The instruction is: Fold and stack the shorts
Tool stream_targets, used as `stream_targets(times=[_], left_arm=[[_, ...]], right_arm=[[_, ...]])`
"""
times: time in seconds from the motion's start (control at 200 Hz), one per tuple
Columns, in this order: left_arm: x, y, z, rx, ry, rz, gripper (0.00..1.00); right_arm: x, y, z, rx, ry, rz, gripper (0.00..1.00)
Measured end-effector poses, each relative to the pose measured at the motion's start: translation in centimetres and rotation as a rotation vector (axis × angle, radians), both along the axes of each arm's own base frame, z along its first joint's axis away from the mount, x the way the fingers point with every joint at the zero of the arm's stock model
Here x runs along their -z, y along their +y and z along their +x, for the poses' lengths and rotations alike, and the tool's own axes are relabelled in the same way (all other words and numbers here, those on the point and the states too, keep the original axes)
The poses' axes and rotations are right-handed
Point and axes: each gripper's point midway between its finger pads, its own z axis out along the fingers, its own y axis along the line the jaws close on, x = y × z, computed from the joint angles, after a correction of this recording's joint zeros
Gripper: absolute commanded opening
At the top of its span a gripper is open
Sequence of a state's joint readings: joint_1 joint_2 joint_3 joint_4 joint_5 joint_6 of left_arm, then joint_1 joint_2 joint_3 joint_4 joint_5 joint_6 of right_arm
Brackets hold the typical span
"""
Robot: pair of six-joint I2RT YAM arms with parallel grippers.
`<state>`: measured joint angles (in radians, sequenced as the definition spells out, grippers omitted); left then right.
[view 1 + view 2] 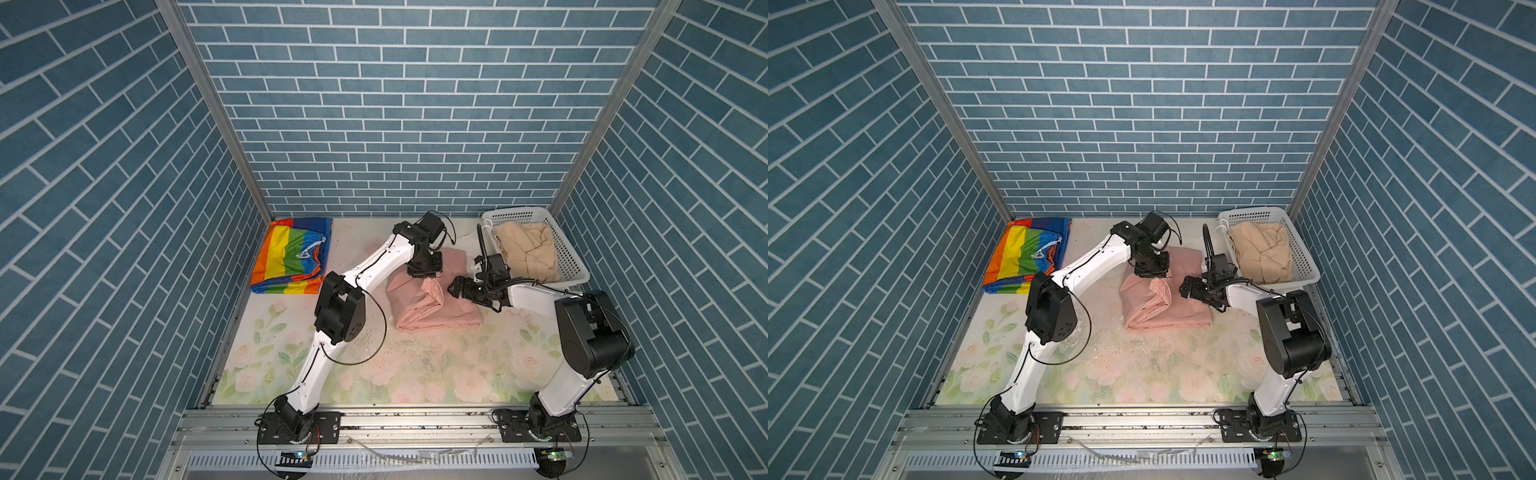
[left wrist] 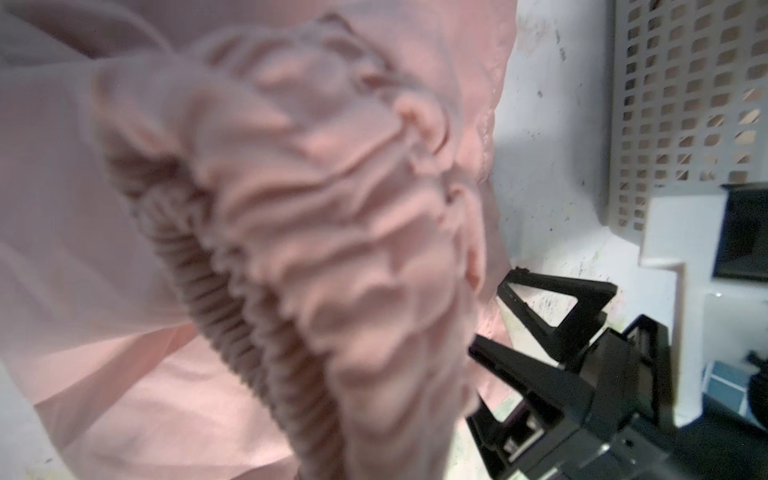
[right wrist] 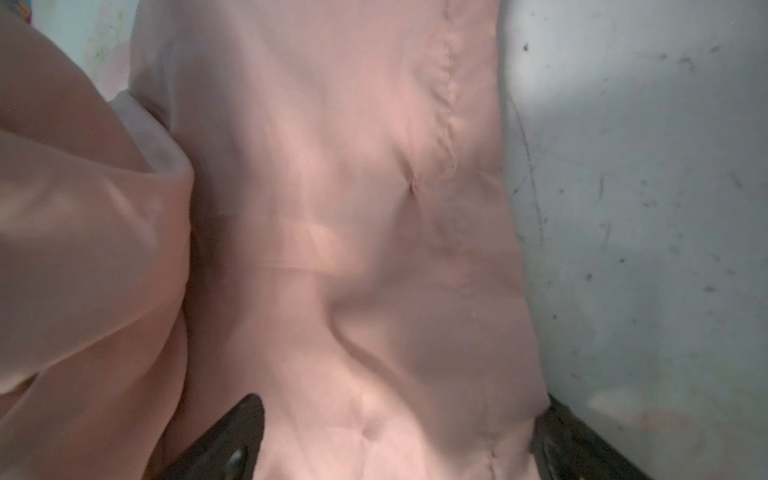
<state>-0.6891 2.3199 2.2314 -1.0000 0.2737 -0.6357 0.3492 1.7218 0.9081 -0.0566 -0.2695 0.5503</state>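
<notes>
Step in hand: folding the pink shorts (image 1: 440, 311), which lie partly doubled over in the middle of the bench (image 1: 374, 365). The rainbow shorts (image 1: 291, 257) lie flat at the far left corner. The beige shorts (image 1: 525, 249) sit bunched in the basket (image 1: 579, 270) at the far right.

Left pincer (image 1: 424, 272): together, raised over the middle of the pink cloth. Its wrist view is filled by the gathered waistband (image 2: 291, 249), so I judge it clamped on that, though its fingers are unseen. Right pincer (image 1: 454, 286): apart, low over the right part of the pink cloth, holding nothing.

To do it well: the right pincer should take a matching edge before any further lift. Both then carry level and lay the edges flush. Risk: a one-sided pull skews the fold.
</notes>
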Motion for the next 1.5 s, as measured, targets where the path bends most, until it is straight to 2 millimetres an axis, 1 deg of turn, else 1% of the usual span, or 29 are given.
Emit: stream_targets(times=[0.285, 0.385, 0.455, 0.59, 0.64, 0.69, 0.705, 0.72, 0.73, 0.735, 0.775, 0.84, 0.875, 0.915, 0.975, 1.03, 1.04, 1.055, 1.11, 1.15, 1.18, 1.205, 1.225, 1.26, 1.315, 1.345, 1.44, 1.48, 1.5], left_arm=[[-0.4, -1.6, 1.0, -0.028, -0.02, -0.084, 0.01], [-0.4, -1.9, 1.1, -0.03, -0.019, -0.1, 0.05], [0.2, -2.2, 1.2, -0.03, -0.012, -0.108, 0.09], [2.1, -2.5, 1.0, -0.024, 0.023, -0.109, 0.36], [2.5, -2.8, 0.9, -0.02, 0.033, -0.123, 0.47], [2.5, -3.3, 0.9, -0.01, 0.034, -0.15, 0.68], [2.5, -3.4, 1.0, -0.006, 0.032, -0.157, 0.78], [2.3, -3.6, 1.0, -0.007, 0.032, -0.167, 0.85], [2.3, -3.7, 1.0, 0.0, 0.027, -0.173, 0.95], [2.2, -3.7, 1.0, 0.004, 0.024, -0.175, 0.97], [1.7, -4.2, 1.3, 0.014, 0.009, -0.198, 1.0], [0.3, -4.5, 1.6, 0.031, -0.023, -0.231, 1.0], [-0.9, -4.6, 1.7, 0.038, -0.044, -0.251, 1.0], [-2.6, -4.5, 1.9, 0.046, -0.075, -0.274, 1.0], [-6.3, -4.0, 2.4, 0.05, -0.144, -0.324, 1.0], [-10.4, -2.6, 2.6, 0.038, -0.224, -0.379, 1.0], [-10.8, -2.3, 2.5, 0.036, -0.232, -0.384, 1.0], [-12.1, -1.6, 2.5, 0.027, -0.254, -0.403, 0.99], [-15.5, 0.6, 2.1, -0.009, -0.312, -0.47, 1.0], [-17.4, 2.2, 1.8, -0.039, -0.353, -0.532, 1.0], [-18.3, 3.3, 1.7, -0.069, -0.372, -0.579, 1.0], [-18.6, 4.1, 1.6, -0.091, -0.383, -0.619, 1.0], [-18.6, 4.6, 1.6, -0.108, -0.386, -0.642, 1.0], [-17.8, 5.3, 1.6, -0.139, -0.383, -0.677, 1.0], [-15.0, 5.7, 1.7, -0.182, -0.344, -0.708, 1.0], [-12.7, 5.6, 1.6, -0.206, -0.305, -0.712, 1.0], [-3.9, 5.6, 0.1, -0.293, -0.135, -0.676, 1.0], [-1.0, 6.0, -0.8, -0.328, -0.075, -0.652, 1.0], [0.1, 6.1, -1.3, -0.341, -0.051, -0.643, 1.0]], right_arm=[[0.0, 0.4, 0.2, -0.011, -0.028, 0.03, 0.99], [0.0, 0.4, 0.2, -0.013, -0.033, 0.035, 0.98], [0.0, 0.4, 0.2, -0.013, -0.034, 0.037, 0.98], [-0.1, 0.4, 0.1, -0.015, -0.036, 0.039, 0.98], [-0.3, 0.3, -0.2, -0.014, -0.033, 0.039, 0.99], [-0.3, 0.0, -1.0, -0.013, -0.012, 0.031, 0.98], [-0.4, -0.1, -1.2, -0.013, -0.005, 0.028, 0.99], [-0.3, -0.2, -1.6, -0.012, 0.007, 0.025, 0.98], [-0.4, -0.3, -1.8, -0.012, 0.012, 0.021, 0.98], [-0.4, -0.3, -1.9, -0.011, 0.015, 0.021, 0.98], [-0.4, -0.8, -2.7, -0.007, 0.041, 0.005, 0.98], [-1.2, -1.6, -3.8, 0.003, 0.063, -0.016, 0.98], [-2.0, -2.0, -4.1, 0.01, 0.058, -0.023, 0.99], [-3.1, -2.3, -4.4, 0.014, 0.047, -0.029, 0.98], [-5.3, -2.9, -4.4, 0.029, 0.015, -0.037, 0.98], [-7.4, -3.4, -4.1, 0.043, -0.029, -0.047, 0.99], [-7.8, -3.6, -4.0, 0.046, -0.036, -0.05, 0.99], [-8.3, -3.7, -3.9, 0.049, -0.047, -0.052, 0.99], [-10.2, -4.0, -3.6, 0.058, -0.088, -0.062, 0.98], [-11.2, -4.1, -3.3, 0.064, -0.11, -0.067, 0.98], [-11.8, -4.1, -3.1, 0.067, -0.122, -0.073, 0.99], [-12.0, -4.0, -2.9, 0.066, -0.126, -0.079, 0.98], [-12.1, -3.8, -2.8, 0.063, -0.126, -0.083, 0.98], [-12.1, -3.3, -2.6, 0.053, -0.125, -0.101, 0.98], [-11.6, -2.1, -2.5, 0.028, -0.113, -0.138, 0.98], [-11.2, -1.2, -2.4, 0.008, -0.104, -0.159, 0.98], [-9.4, 1.3, -2.3, -0.047, -0.073, -0.222, 0.99], [-8.6, 2.2, -2.3, -0.066, -0.061, -0.249, 0.98], [-8.1, 2.5, -2.3, -0.074, -0.054, -0.261, 0.98]])
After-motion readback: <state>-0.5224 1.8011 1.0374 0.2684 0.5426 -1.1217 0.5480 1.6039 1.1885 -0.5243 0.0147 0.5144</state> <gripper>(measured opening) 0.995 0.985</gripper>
